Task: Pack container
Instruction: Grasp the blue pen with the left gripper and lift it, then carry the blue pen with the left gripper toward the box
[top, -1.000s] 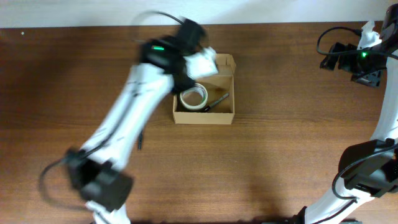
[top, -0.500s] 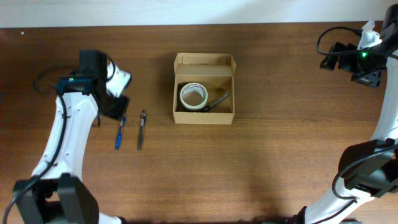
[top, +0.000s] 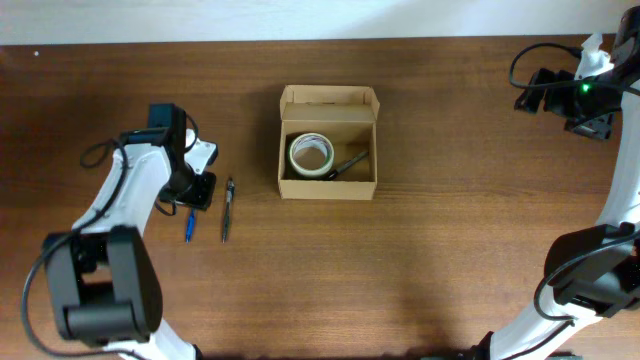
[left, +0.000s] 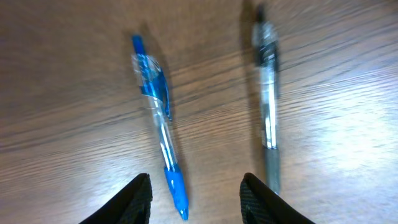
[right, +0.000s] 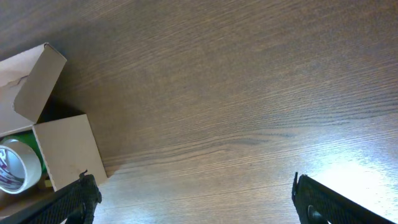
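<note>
The tan cardboard container (top: 363, 181) sits open at the table's middle back, its flap lid (top: 330, 98) folded away. Inside lie a tape roll (top: 311, 155) and a dark pen (top: 349, 163). It also shows in the right wrist view (right: 65, 149), with the tape roll (right: 15, 165) at the left edge. A blue pen (top: 188, 225) and a black pen (top: 227, 208) lie on the table left of the container. My left gripper (top: 196, 190) is open over the blue pen (left: 158, 112), with the black pen (left: 267, 106) beside it. My right gripper (right: 193, 199) is open and empty at the far right back.
The table is brown wood (top: 450, 250). My right arm's base (top: 590, 280) stands at the right front. A white wall edge (top: 300, 15) runs along the back.
My left arm swung from over the container to the left, then settled down over the two pens. The right arm has not moved.
</note>
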